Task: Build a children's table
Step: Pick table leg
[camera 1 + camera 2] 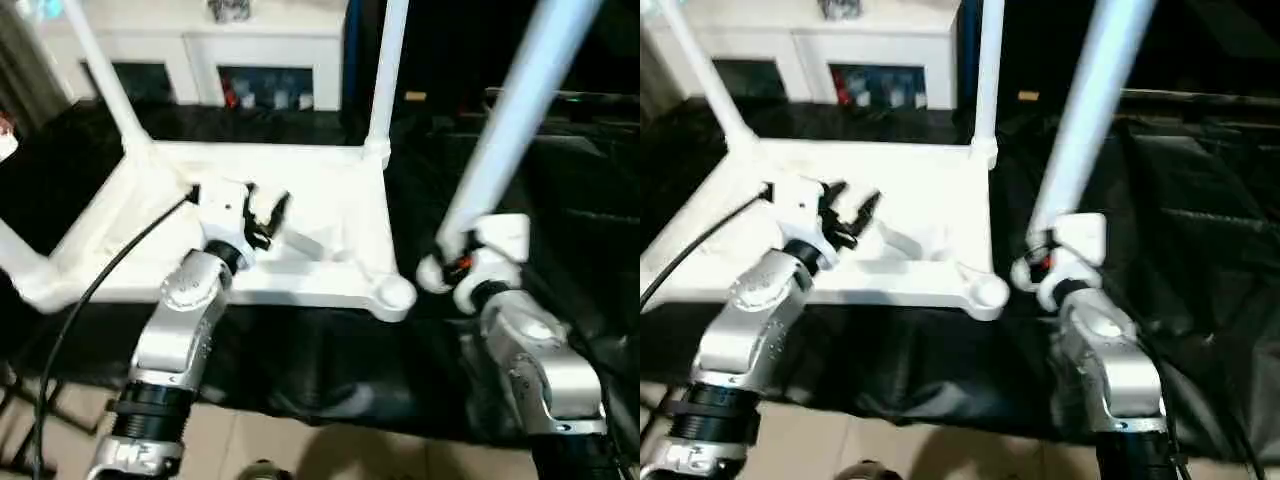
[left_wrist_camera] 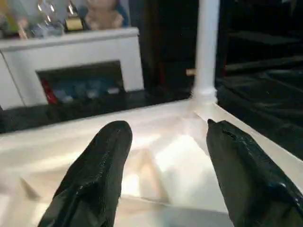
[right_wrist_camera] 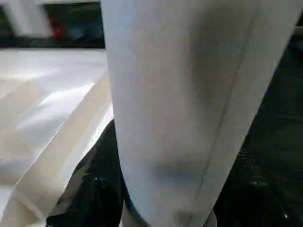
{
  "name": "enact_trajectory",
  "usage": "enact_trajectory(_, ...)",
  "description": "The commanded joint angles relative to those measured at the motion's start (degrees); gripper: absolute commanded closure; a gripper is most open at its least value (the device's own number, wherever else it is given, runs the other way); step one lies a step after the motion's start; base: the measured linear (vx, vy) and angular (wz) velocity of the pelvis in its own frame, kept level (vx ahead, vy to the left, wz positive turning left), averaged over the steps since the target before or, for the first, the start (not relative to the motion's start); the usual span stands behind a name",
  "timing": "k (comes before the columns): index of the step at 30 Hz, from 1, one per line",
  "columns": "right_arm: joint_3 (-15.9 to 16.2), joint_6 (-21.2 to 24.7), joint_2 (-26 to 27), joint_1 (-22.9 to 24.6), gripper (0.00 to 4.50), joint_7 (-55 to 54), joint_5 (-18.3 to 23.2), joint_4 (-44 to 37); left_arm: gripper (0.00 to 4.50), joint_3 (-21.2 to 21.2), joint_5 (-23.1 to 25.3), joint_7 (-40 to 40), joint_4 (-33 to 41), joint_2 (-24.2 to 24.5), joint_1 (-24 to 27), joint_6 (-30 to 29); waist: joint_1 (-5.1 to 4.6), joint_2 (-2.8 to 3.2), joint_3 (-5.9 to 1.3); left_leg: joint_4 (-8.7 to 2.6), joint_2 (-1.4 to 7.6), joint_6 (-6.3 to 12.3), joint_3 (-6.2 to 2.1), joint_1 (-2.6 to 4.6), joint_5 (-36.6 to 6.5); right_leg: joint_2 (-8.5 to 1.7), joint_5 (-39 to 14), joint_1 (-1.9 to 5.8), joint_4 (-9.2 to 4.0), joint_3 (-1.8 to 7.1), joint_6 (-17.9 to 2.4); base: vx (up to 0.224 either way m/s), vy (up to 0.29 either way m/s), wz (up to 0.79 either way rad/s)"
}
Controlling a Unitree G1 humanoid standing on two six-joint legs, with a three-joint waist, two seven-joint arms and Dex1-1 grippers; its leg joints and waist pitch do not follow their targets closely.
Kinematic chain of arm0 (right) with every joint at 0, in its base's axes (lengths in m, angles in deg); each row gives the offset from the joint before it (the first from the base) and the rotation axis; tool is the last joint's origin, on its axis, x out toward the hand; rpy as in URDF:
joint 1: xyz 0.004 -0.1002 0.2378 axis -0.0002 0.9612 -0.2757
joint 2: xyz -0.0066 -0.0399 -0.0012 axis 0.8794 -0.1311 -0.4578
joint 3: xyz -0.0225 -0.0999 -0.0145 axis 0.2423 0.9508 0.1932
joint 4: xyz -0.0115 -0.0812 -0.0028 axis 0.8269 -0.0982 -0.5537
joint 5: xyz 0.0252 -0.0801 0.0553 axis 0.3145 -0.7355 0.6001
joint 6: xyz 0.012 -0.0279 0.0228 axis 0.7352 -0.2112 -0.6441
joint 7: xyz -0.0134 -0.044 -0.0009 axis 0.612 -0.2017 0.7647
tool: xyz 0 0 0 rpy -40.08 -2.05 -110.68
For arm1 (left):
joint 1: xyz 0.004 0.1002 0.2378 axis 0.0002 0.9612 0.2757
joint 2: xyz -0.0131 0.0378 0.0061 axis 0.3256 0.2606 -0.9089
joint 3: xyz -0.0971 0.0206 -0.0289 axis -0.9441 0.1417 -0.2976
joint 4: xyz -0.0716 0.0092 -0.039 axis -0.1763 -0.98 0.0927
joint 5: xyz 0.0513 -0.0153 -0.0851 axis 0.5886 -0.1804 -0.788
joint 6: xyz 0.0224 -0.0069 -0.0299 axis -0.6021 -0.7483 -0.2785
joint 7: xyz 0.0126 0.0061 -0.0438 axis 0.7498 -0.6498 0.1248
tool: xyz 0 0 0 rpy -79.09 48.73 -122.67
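The white tabletop (image 1: 330, 200) lies upside down on black cloth, ribs facing up. White legs stand in its far-left corner (image 1: 100, 70) and far-right corner (image 1: 388, 70), and another leg (image 1: 20, 255) slants out at the near left. The near-right corner socket (image 1: 396, 294) holds nothing. My left gripper (image 1: 265, 215) hovers over the ribbed underside, open, with nothing between its black fingers (image 2: 102, 165). My right gripper (image 1: 455, 262) is shut on a long white leg (image 1: 510, 130) that tilts up to the right. The leg's lower end hangs just right of the open socket, above the cloth.
A white glass-door cabinet (image 1: 250, 50) stands behind the work. Black cloth (image 1: 560, 200) covers the surface around the tabletop and drapes over the near edge. A black cable (image 1: 100, 280) runs along my left arm. Tiled floor (image 1: 260, 440) shows in front.
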Motion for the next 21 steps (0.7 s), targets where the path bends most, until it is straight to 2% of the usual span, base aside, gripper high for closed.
enact_trajectory(1, -0.6, -1.9, 0.5, -0.3, 2.59, -1.5, -0.7, 0.1, 1.55, -0.9, 0.9, 1.7, 1.3, 0.3, -0.2, -0.4, -0.55, 1.27, -5.12, -7.39, 4.96, 1.3, -4.09, 4.33, 0.8, 1.22, -8.6, -0.97, 0.18, -4.48, -8.2, 0.013, 0.206, -0.05)
enact_trajectory(2, -1.9, -2.2, 1.2, -0.4, 2.59, -1.9, -0.3, -0.3, 1.55, -1.0, 1.5, 3.0, 2.3, -0.4, 0.6, -0.6, -2.32, 2.13, -4.27, -10.33, 8.21, -8.86, -5.95, 2.98, -4.6, -0.34, -3.0, 0.57, 2.25, -7.59, -7.6, -0.027, 0.176, 0.11)
enact_trajectory(3, -3.2, 0.1, 1.6, -0.7, 2.59, -2.0, 0.9, -0.8, 1.55, -1.7, 0.9, 3.7, 3.3, -1.6, 1.7, -0.7, -3.22, 2.03, -4.19, -11.6, 11.74, -11.73, -7.86, 3.88, -6.1, -1.51, -4.5, 0.09, 3.27, -8.97, -5.9, -0.027, 0.176, 0.11)
enact_trajectory(4, -3.2, 0.1, 1.6, -0.7, 2.59, -2.0, 0.9, -0.8, 1.55, -1.7, 0.9, 3.7, 3.3, -1.6, 1.7, -0.7, -3.23, 2.1, -4.29, -11.43, 12.44, -10.33, -8.14, 3.87, -5.4, -2.13, -5.3, 0.28, 3.66, -9.39, -5.0, -0.04, 0.091, 0.05)
enact_trajectory(5, -3.3, 1.8, 1.1, -1.0, 2.59, -2.0, 1.0, -0.7, 1.55, -1.8, 1.0, 4.1, 4.1, -2.0, 2.4, -1.3, -3.43, 1.63, -4.58, -11.03, 13.28, -5.44, -8.52, 4.46, -3.2, -3.41, -5.9, 0.48, 3.91, -9.59, -4.7, 0.0, 0.0, 0.0)
enact_trajectory(6, -3.0, 3.8, -0.3, -1.6, 2.59, -1.0, 1.3, -0.2, 1.55, -1.7, 0.9, 4.4, 6.1, -2.6, 4.5, -1.7, -3.34, 0.47, -4.73, -9.63, 11.67, 0.52, -7.75, 4.1, 0.6, -4.85, -2.9, 1.46, 2.6, -8.94, -5.8, 0.0, 0.0, 0.0)
enact_trajectory(7, -3.0, 3.8, -0.3, -1.6, 2.59, -1.0, 1.3, -0.2, 1.55, -1.7, 0.9, 4.4, 6.1, -2.6, 4.5, -1.7, -3.01, 0.07, -4.76, -8.39, 9.96, 2.47, -6.39, 3.27, 2.0, -6.2, 0.4, 2.19, 0.96, -8.22, -7.6, -0.071, -0.021, 0.01)
enact_trajectory(8, -3.2, 2.5, -0.4, -1.6, 2.59, 0.2, 2.2, -0.1, 1.55, -1.4, 1.3, 5.0, 7.8, -2.9, 6.1, -2.6, -2.28, -1.96, -4.67, -5.97, 4.24, 3.6, -2.29, 0.05, 0.2, -8.55, 6.1, 4.44, -2.05, -7.16, -12.3, -0.08, -0.053, -0.01)
enact_trajectory(9, -3.0, 0.6, -0.3, -1.4, 2.59, -0.4, 1.1, 0.0, 1.55, -0.9, 1.5, 4.9, 8.5, -2.7, 6.8, -2.3, -0.28, -2.55, -4.02, -4.31, 3.12, 3.54, -1.51, -0.01, -2.4, -11.85, -1.9, 4.75, -4.24, -5.71, -10.7, -0.08, -0.053, -0.01)
enact_trajectory(10, -2.2, -1.4, -0.5, -1.2, 2.59, -1.4, -1.0, -0.1, 1.55, -0.5, 1.5, 4.7, 9.2, -2.6, 7.6, -1.9, -0.18, -2.81, -3.65, -4.33, 3.44, 3.3, -1.73, 0.04, -2.6, -11.94, -9.0, 4.8, -4.79, -5.7, -9.7, -0.081, -0.065, -0.03)
enact_trajectory(11, -0.8, -3.1, -1.0, -0.4, 2.59, 0.0, -1.9, -0.4, 1.55, -0.2, 1.3, 4.5, 10.0, -2.6, 8.4, -1.3, -0.04, -2.12, -3.26, -5.94, 4.41, 1.62, -2.17, -0.19, -2.8, -10.39, -21.2, 4.86, -4.89, -7.07, -9.2, -0.078, -0.048, -0.12)
enact_trajectory(12, -0.3, -3.1, -1.1, 0.1, 2.59, 1.8, -1.0, -0.7, 1.55, -0.2, 1.2, 4.6, 10.3, -2.8, 8.7, -1.1, -0.58, -1.83, -2.94, -7.53, 5.28, 0.49, -2.28, 0.03, -8.1, -8.3, -28.1, 4.21, -4.83, -8.2, -8.7, -0.078, -0.048, -0.12)
enact_trajectory(13, -0.3, -3.1, -1.1, 0.1, 2.59, 1.8, -1.0, -0.7, 1.55, -0.2, 1.2, 4.6, 10.3, -2.8, 8.7, -1.1, -0.58, -1.83, -2.94, -7.53, 5.28, 0.49, -2.28, 0.03, -8.1, -8.3, -28.1, 4.21, -4.83, -8.2, -8.7, -0.061, -0.015, -0.15)
enact_trajectory(14, 0.1, -2.4, -1.1, 0.9, 2.59, 4.7, 0.6, -1.2, 1.55, -0.2, 1.6, 4.5, 10.9, -2.9, 9.2, -1.6, -1.51, -1.18, -2.74, -8.58, 6.43, -2.62, -2.89, 1.84, -20.7, -7.2, -32.0, 3.2, -4.63, -8.93, -8.4, 0.0, 0.0, 0.0)
enact_trajectory(15, 0.4, -2.6, -1.2, 1.2, 2.59, 5.2, 0.6, -1.4, 1.55, -0.1, 1.9, 4.5, 11.0, -2.8, 9.2, -1.7, -1.9, -1.17, -2.15, -9.07, 6.35, -4.74, -3.3, 2.75, -29.9, -7.34, -36.5, 3.34, -5.06, -9.27, -7.2, 0.0, 0.0, 0.0)
enact_trajectory(16, 2.0, -2.6, -2.1, 1.5, 2.59, 5.7, -0.4, -1.6, 1.55, -0.2, 2.1, 4.5, 11.5, -2.8, 9.3, -2.0, -2.04, -1.06, -1.92, -9.08, 6.21, -5.57, -3.45, 3.51, -33.8, -7.44, -39.4, 3.26, -5.58, -9.48, -6.5, 0.0, 0.0, 0.0)
enact_trajectory(17, 2.5, -2.5, -2.2, 1.5, 2.59, 6.4, -0.3, -1.6, 1.55, -0.2, 1.9, 4.3, 11.7, -2.9, 9.4, -2.2, -2.58, -1.16, -1.21, -8.61, 5.7, -6.3, -3.47, 5.62, -40.8, -6.9, -45.8, 2.77, -7.13, -10.77, -5.0, 0.0, 0.0, 0.0)
enact_trajectory(18, 2.8, -2.4, -2.3, 1.5, 2.59, 7.0, 0.1, -1.6, 1.55, -0.3, 1.8, 4.2, 12.0, -2.9, 9.4, -2.4, -3.46, -0.59, -0.79, -8.59, 5.63, -6.76, -3.59, 7.43, -46.5, -5.46, -46.4, 3.08, -7.73, -13.03, -4.2, 0.0, 0.0, 0.0)
enact_trajectory(19, 2.8, -2.4, -2.3, 1.5, 2.59, 7.0, 0.1, -1.6, 1.55, -0.3, 1.8, 4.2, 12.0, -2.9, 9.4, -2.4, -3.46, -0.59, -0.79, -8.59, 5.63, -6.76, -3.59, 7.43, -46.5, -5.46, -46.4, 3.08, -7.73, -13.03, -4.2, 0.0, 0.0, 0.0)
enact_trajectory(20, 3.3, -2.8, -1.9, 1.5, 2.59, 7.2, -0.1, -1.5, 1.55, -0.2, 1.7, 4.1, 12.4, -2.7, 9.5, -2.8, -1.5, 1.38, -0.39, -18.19, 2.22, -7.11, -3.64, -5.21, -54.5, -1.9, -28.6, 16.02, 6.89, -15.83, -5.8, -0.054, 0.051, 0.13)
enact_trajectory(21, 3.8, -3.3, -1.9, 1.5, 2.59, 7.4, -0.6, -1.3, 1.55, -0.1, 1.6, 4.0, 12.6, -2.5, 9.6, -2.9, -0.76, -0.08, -1.8, -14.26, -0.71, -1.04, -1.27, -3.62, -41.0, -2.19, -31.0, 14.19, 5.92, -12.62, -5.7, -0.054, 0.051, 0.13)
